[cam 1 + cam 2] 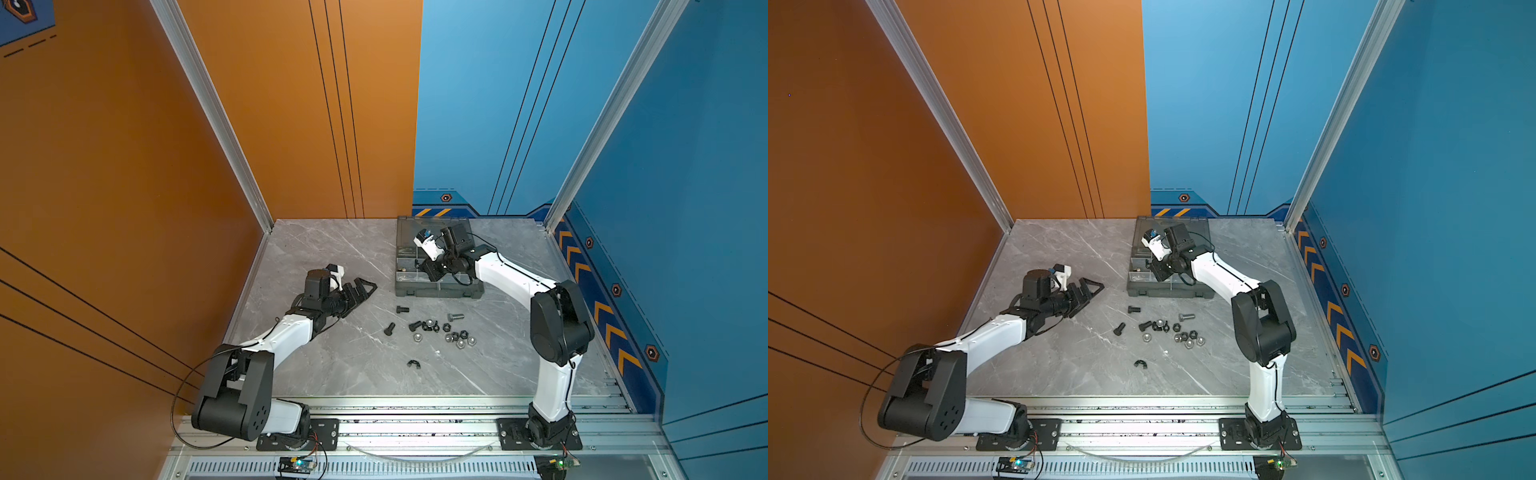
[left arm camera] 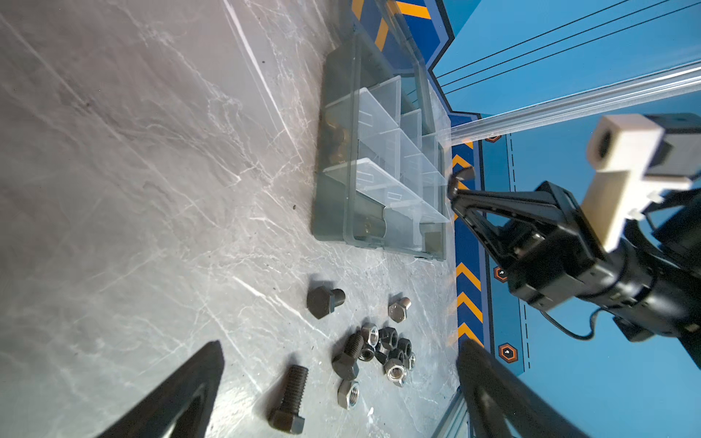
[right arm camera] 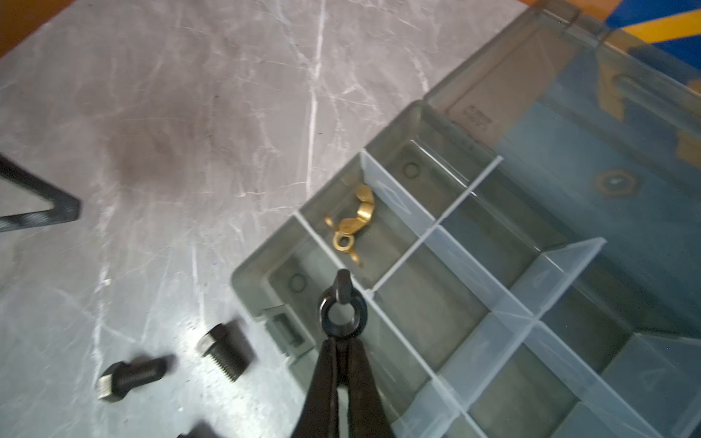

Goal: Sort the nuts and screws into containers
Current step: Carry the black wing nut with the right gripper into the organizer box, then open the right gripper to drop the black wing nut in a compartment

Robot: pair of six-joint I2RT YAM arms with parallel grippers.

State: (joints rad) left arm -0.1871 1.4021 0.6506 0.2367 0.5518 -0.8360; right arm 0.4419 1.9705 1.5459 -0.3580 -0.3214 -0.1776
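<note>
Above the organizer case's (image 1: 436, 291) near-left compartment (image 3: 282, 282), the right claw (image 3: 342, 340) clenches a black wing nut (image 3: 343, 311). Loose screws (image 1: 402, 309) and nuts (image 1: 460, 343) lie on the counter (image 1: 332, 365) at the case's 6 o'clock. The left claw (image 1: 368, 284), at 9 o'clock, gapes released.

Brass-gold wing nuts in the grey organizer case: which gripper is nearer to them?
Right. The right gripper, shut on a black wing nut, hangs over the smoky-grey plastic case beside the brass-gold wing nuts; the open left gripper is over the marble table, clear of the case.
</note>
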